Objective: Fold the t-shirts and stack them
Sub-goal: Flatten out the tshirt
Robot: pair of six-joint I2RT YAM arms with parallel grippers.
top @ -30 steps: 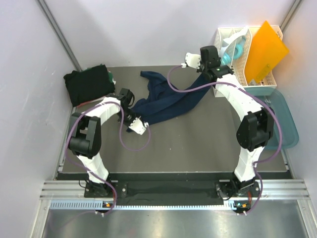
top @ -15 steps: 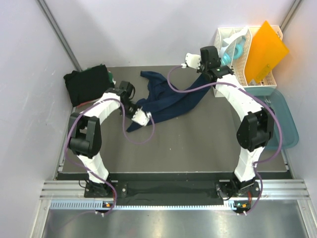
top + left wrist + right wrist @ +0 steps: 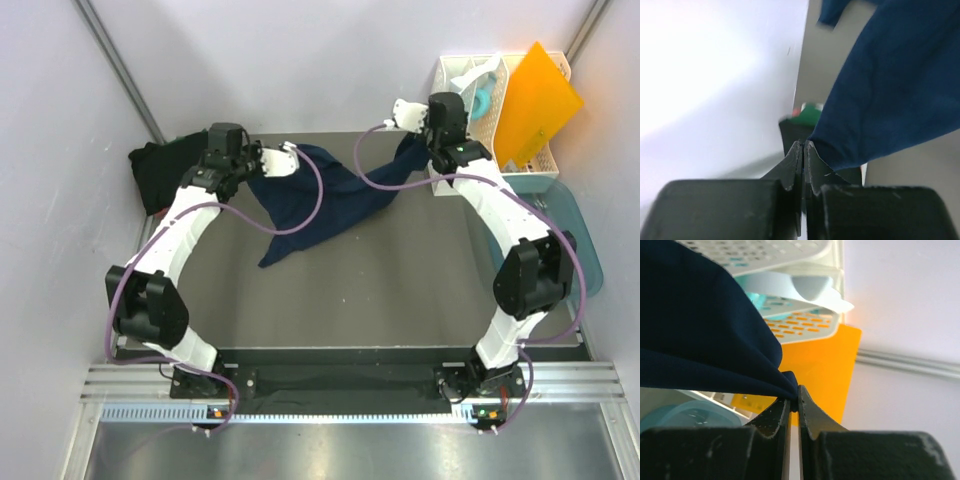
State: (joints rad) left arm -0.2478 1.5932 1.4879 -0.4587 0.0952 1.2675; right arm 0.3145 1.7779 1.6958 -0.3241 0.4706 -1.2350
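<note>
The navy t-shirt (image 3: 335,200) hangs stretched between my two grippers near the back of the table, its lower end trailing down onto the grey mat (image 3: 400,290). My left gripper (image 3: 288,162) is shut on its left edge, and the cloth (image 3: 890,90) runs right from the closed tips (image 3: 803,142). My right gripper (image 3: 405,120) is shut on its right corner, with the cloth (image 3: 700,330) pinched between the fingers (image 3: 794,390). A pile of black and dark green t-shirts (image 3: 175,170) lies at the back left and shows behind the left jaws (image 3: 807,114).
A white slotted rack (image 3: 480,110) holding an orange board (image 3: 535,100) stands at the back right, close behind my right gripper; the board (image 3: 815,365) and rack (image 3: 790,255) show in the right wrist view. A teal tub (image 3: 575,240) sits at the right edge. Grey walls enclose the table.
My left gripper has swung from the table's left middle up to the back left, pulling the navy shirt's edge up and spreading it. My right gripper has shifted slightly right and back.
</note>
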